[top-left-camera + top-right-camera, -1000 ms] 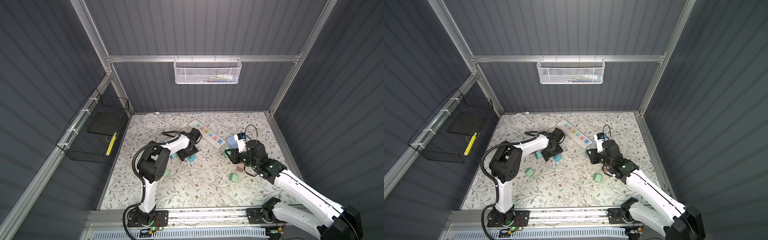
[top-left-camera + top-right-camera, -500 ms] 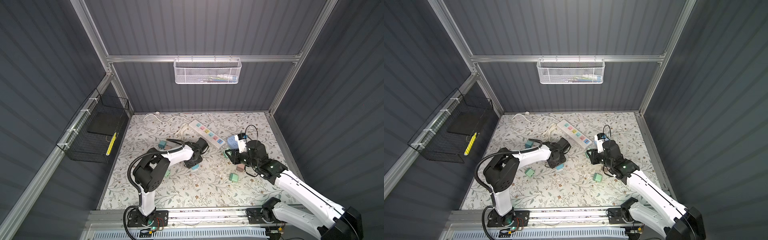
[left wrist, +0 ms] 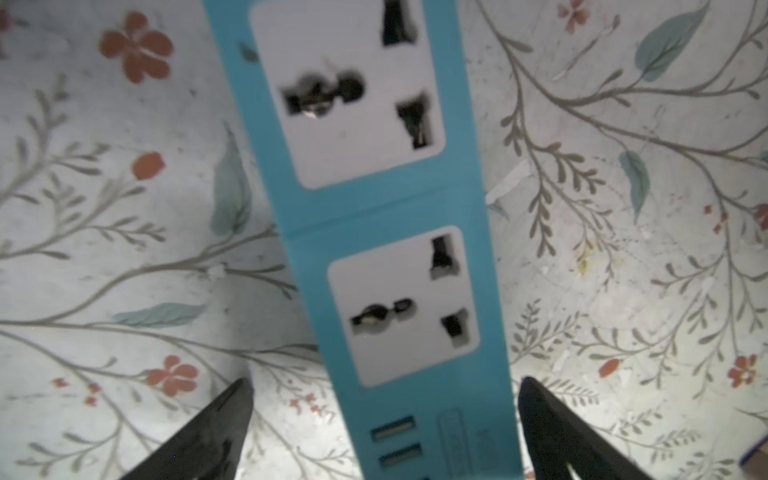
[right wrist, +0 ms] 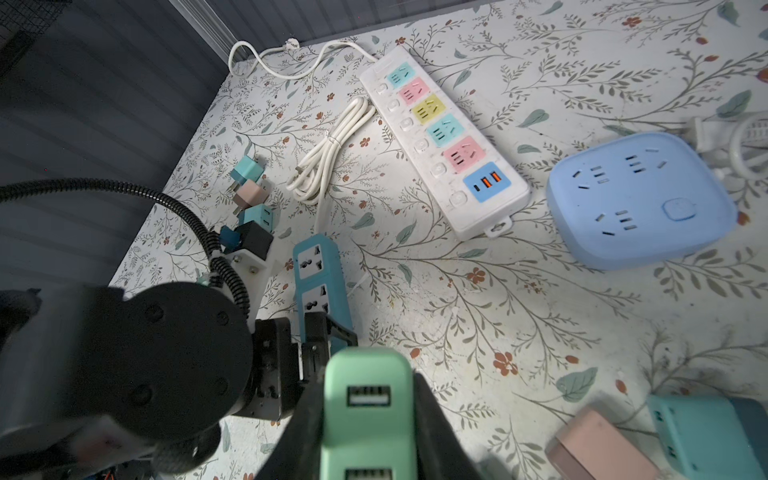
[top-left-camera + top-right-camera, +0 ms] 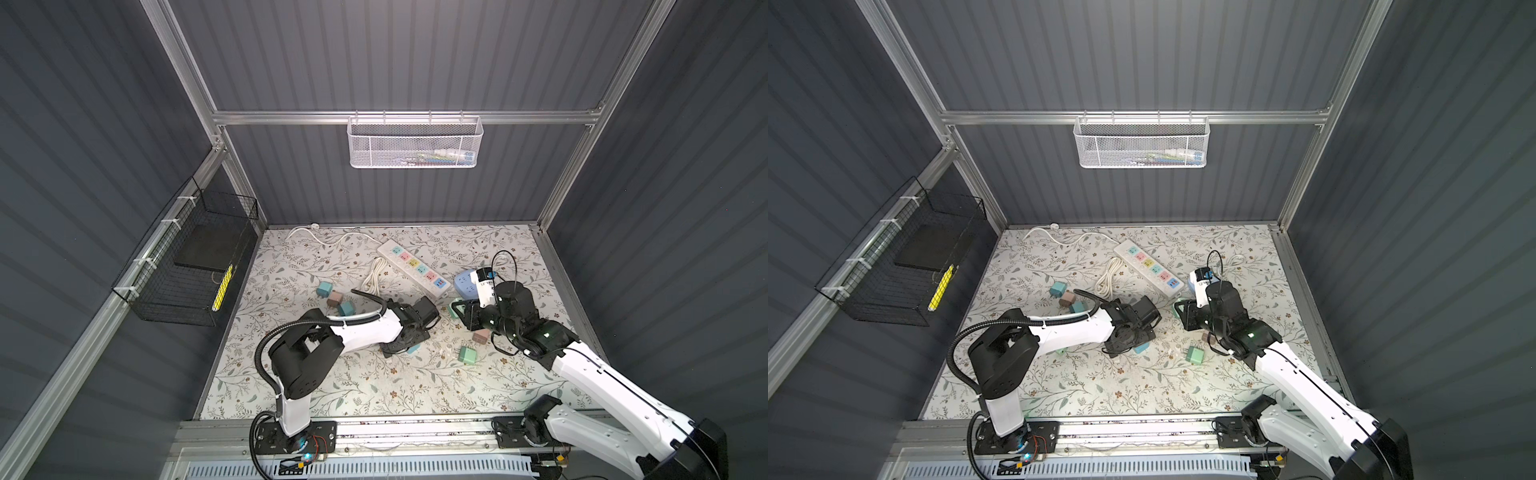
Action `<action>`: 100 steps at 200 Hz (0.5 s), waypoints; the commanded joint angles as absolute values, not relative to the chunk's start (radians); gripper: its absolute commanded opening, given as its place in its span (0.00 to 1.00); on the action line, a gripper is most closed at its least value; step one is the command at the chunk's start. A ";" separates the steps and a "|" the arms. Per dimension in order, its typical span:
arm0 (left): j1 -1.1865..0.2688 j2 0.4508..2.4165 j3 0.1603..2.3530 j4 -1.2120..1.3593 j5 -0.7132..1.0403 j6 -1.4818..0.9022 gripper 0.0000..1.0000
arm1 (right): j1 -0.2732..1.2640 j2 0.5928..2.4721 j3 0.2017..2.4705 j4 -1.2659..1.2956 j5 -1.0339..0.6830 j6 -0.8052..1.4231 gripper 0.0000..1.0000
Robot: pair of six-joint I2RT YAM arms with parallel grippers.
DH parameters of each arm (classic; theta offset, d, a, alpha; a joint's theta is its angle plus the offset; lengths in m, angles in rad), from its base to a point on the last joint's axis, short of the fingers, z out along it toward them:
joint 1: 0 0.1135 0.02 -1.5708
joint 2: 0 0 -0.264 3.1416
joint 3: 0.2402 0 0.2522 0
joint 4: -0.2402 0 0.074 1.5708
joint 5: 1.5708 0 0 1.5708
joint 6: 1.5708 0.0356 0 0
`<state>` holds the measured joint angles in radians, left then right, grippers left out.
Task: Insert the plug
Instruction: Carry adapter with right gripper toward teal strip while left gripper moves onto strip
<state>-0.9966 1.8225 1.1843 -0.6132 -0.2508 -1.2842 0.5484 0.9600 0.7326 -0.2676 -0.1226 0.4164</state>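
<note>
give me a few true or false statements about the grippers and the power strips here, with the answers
1. The right gripper is shut on a green charger. True.
2. The left gripper is clamped on the teal power strip. False: its jaws stand open, one finger on each side of the strip with a gap.
3. A plug sits in the white power strip. False: all its coloured sockets are empty.
4. The teal power strip has USB ports at the end between the left gripper's fingers. True.
5. The blue socket hub lies apart from the white power strip. True.
</note>
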 commanded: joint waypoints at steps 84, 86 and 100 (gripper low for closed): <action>-0.828 1.270 0.938 -0.623 -0.525 -0.956 1.00 | 0.750 1.296 0.798 0.113 0.050 0.268 0.19; -0.817 1.264 0.929 -0.618 -0.515 -0.952 1.00 | 0.755 1.304 0.797 0.126 0.055 0.264 0.19; -0.757 1.230 0.883 -0.591 -0.469 -0.917 1.00 | 0.785 1.370 0.792 0.214 0.082 0.236 0.19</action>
